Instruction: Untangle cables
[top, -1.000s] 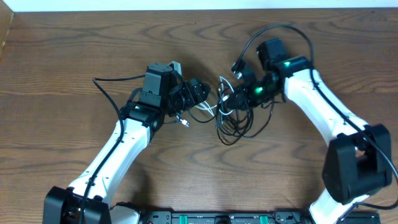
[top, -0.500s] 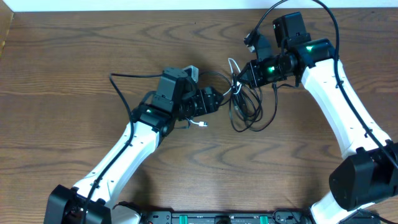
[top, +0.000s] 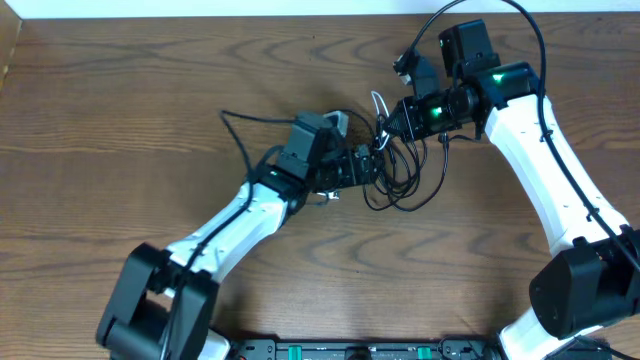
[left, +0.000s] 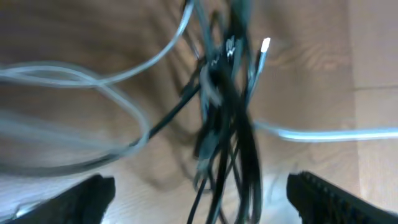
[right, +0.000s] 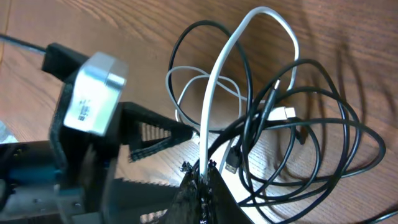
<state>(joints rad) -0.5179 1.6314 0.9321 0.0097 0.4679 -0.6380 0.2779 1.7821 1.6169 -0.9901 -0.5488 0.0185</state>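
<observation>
Left gripper (top: 368, 168) has slid in toward the cables (top: 402, 182) since half a second ago and now sits right at the tangle's near-left edge. Its arm is stretched further across the table (top: 150, 100). Right gripper (top: 388, 122) has not shifted over that half second. A second ago it was lower and further left, with the tangle dragged along.

Around the tangle there is bare wood table on all sides. The left wrist view is blurred, with a thick bunch of black strands straight ahead and pale loops off to either side of it. The white cable (right: 214, 93) arches up out of the tangle in a tall loop. The black cables (right: 323, 143) loop wide on the far side from the left gripper. A white plug tip (right: 287, 112) lies inside the tangle.

Left gripper's jaws stand wide apart, released, with the tangle's black bunch between them and no contact visible. Right gripper is clenched at the tangle's top edge, pinching the white cable and some black strands, with part of the tangle lifted.
</observation>
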